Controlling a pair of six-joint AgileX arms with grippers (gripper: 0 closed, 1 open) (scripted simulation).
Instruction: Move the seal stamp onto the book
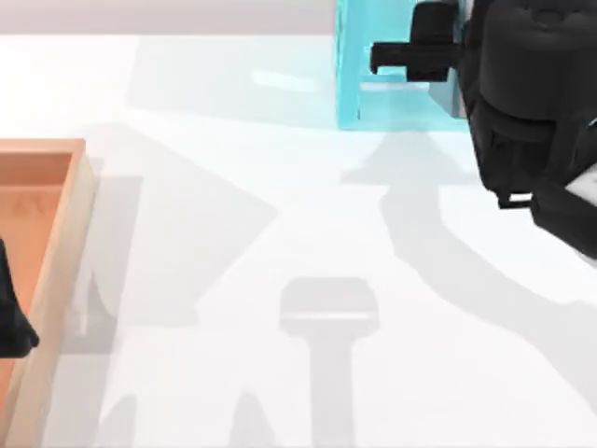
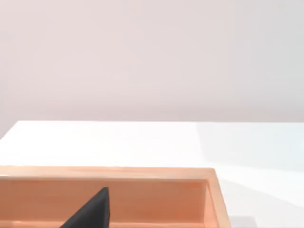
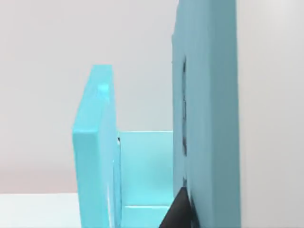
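The left pincer [image 1: 14, 327] is seen at the counter's left edge, parked over the wooden tray [image 1: 70, 233]; whether it is wide or narrow cannot be told. In the left wrist view one dark fingertip [image 2: 92, 211] is shown against the tray's inner wall [image 2: 156, 197]. The white counter [image 1: 280, 187] is crossed by arm shadows. Further right, the cyan shelf unit [image 1: 350, 84] stands at the far edge, and the right pincer [image 1: 410, 56] is held close against it; its opening cannot be told either. No seal stamp can be made out, but the blue book can, at the right pincer. The step is judged an early search or approach; next, the book must be taken with the right pincer.
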